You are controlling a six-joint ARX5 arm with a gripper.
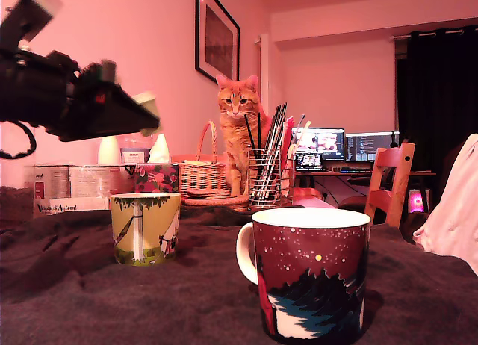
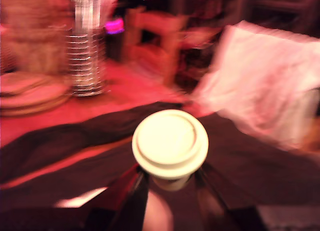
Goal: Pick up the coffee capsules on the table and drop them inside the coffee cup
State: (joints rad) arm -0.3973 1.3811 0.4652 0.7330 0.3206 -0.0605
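Exterior view: nearest stands a dark red mug (image 1: pixel 310 274) on the dark cloth (image 1: pixel 187 300), then a green-and-cream mug (image 1: pixel 145 227) farther back toward the exterior view's left. Above that mug, raised in the air, the gripper (image 1: pixel 146 110) is clamped on the cream capsule (image 2: pixel 170 143). Behind, an orange cat (image 1: pixel 237 128) sits by a wire utensil holder (image 1: pixel 265 177).

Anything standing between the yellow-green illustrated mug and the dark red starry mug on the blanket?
Nothing: in the exterior view only bare dark blanket lies between the yellow-green illustrated mug and the dark red starry mug.
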